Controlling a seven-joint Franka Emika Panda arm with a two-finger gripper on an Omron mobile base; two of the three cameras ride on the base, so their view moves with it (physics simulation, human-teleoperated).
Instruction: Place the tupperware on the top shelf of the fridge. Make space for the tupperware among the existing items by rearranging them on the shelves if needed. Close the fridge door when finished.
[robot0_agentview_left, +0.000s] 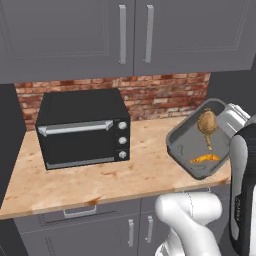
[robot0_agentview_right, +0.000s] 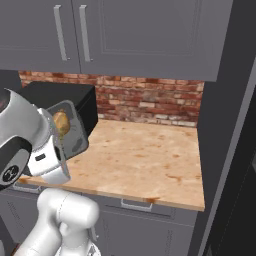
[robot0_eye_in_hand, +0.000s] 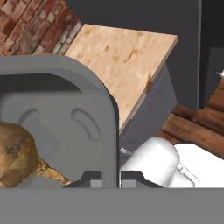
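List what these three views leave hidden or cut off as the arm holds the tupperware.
- Gripper on the grey plastic tupperware: in the left base view the white arm covers the grip.
- Tupperware's left part: hidden behind the arm in the right base view.
- Browned roast food: cut by the hand view's left edge.

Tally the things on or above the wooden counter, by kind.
Black toaster oven with silver handle: 1
Grey plastic tupperware container, tilted, above the counter: 1
Brown roasted food piece inside it: 1
Orange food strip inside it: 1
Total: 4
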